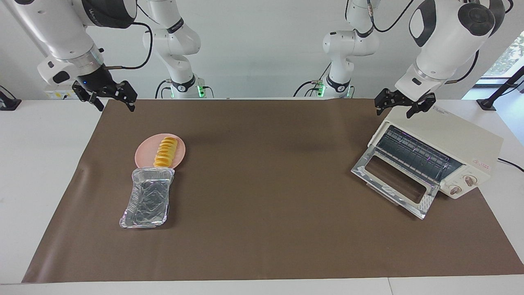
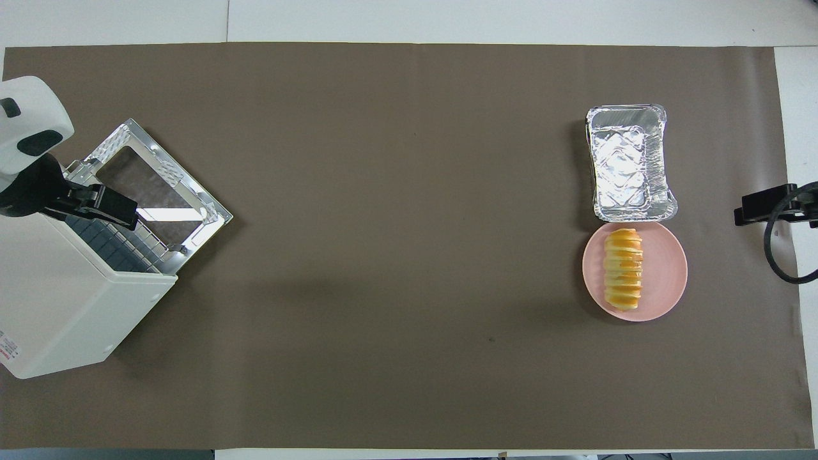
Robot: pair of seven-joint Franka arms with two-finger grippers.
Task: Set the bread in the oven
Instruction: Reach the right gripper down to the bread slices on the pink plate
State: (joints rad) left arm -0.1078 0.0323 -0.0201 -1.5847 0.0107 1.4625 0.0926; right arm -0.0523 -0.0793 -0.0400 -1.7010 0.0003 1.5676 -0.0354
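The bread (image 1: 165, 152) (image 2: 624, 269), a golden ridged loaf, lies on a round pink plate (image 1: 142, 155) (image 2: 668, 268) toward the right arm's end of the table. The cream-white oven (image 1: 454, 139) (image 2: 77, 306) stands at the left arm's end, its glass door (image 1: 393, 180) (image 2: 156, 191) folded down and the wire rack showing. My left gripper (image 1: 394, 110) (image 2: 105, 204) hangs open over the oven's top, holding nothing. My right gripper (image 1: 115, 103) (image 2: 760, 211) hangs open and empty over the mat's edge, apart from the plate.
A crinkled silver foil tray (image 1: 148, 198) (image 2: 629, 163) lies empty against the plate's rim, farther from the robots than the plate. A brown mat (image 1: 262, 205) covers most of the white table. A black cable (image 2: 776, 255) loops by the right gripper.
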